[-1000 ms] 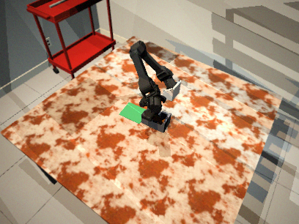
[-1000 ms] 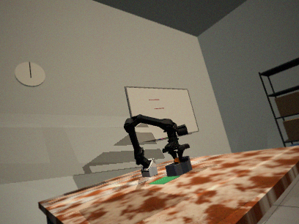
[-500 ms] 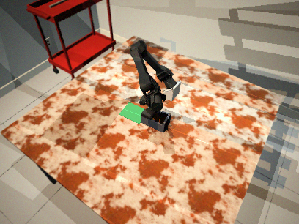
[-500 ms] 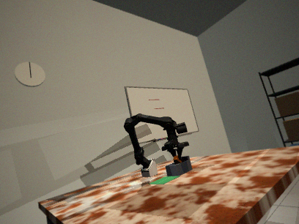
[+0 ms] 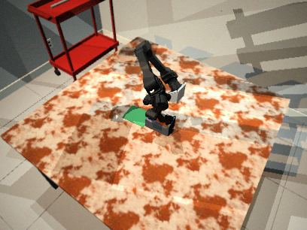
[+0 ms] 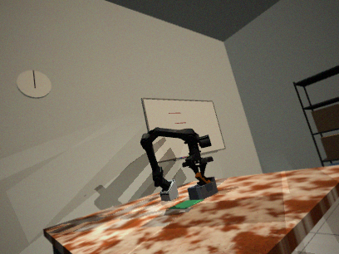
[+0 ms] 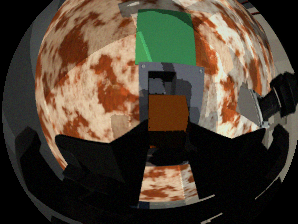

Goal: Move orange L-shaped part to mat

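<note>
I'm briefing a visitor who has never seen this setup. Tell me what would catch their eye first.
First, the black arm in the middle of the rust-blotched table, its gripper shut on an orange part that sticks up from the grey tray. Next, the green mat beside the tray, with nothing on it. Off the table, a red cart stands in the far corner.

One arm (image 5: 150, 71), one grey tray (image 5: 162, 126), one orange part (image 6: 202, 178), one green mat (image 5: 135, 115), one red cart (image 5: 60, 35).
</note>
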{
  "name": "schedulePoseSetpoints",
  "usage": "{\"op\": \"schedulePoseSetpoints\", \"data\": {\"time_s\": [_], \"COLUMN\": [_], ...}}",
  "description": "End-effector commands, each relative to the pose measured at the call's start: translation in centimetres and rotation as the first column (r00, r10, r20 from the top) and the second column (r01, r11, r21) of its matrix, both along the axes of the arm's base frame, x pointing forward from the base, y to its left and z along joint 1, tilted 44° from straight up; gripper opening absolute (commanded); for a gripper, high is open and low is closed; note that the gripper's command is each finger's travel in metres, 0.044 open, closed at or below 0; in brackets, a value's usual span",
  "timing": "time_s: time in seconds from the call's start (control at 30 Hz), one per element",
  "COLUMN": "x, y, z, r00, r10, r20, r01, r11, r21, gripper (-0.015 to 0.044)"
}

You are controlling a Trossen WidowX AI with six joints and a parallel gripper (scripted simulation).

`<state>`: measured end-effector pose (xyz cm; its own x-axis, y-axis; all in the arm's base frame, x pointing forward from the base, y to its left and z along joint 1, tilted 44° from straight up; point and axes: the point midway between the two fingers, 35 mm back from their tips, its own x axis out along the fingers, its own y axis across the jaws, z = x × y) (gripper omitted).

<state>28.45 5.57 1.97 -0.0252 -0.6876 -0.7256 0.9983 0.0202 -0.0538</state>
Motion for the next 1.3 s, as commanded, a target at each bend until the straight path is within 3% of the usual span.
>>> {"op": "schedulePoseSetpoints", "data": {"time_s": [0.0, 0.83, 1.27], "x": [0.0, 0.1, 0.1], "y": [0.6, 3.4, 2.2], "z": [0.5, 3.4, 4.6], "r00": [1.000, 1.000, 1.000], "r10": [-0.007, -0.006, -0.006], "r20": [0.003, 0.002, 0.002], "r01": [0.007, 0.006, 0.006], "r11": [1.000, 1.000, 1.000], "r21": [0.010, 0.011, 0.010], "gripper": [0.0000, 0.0000, 0.0000]}}
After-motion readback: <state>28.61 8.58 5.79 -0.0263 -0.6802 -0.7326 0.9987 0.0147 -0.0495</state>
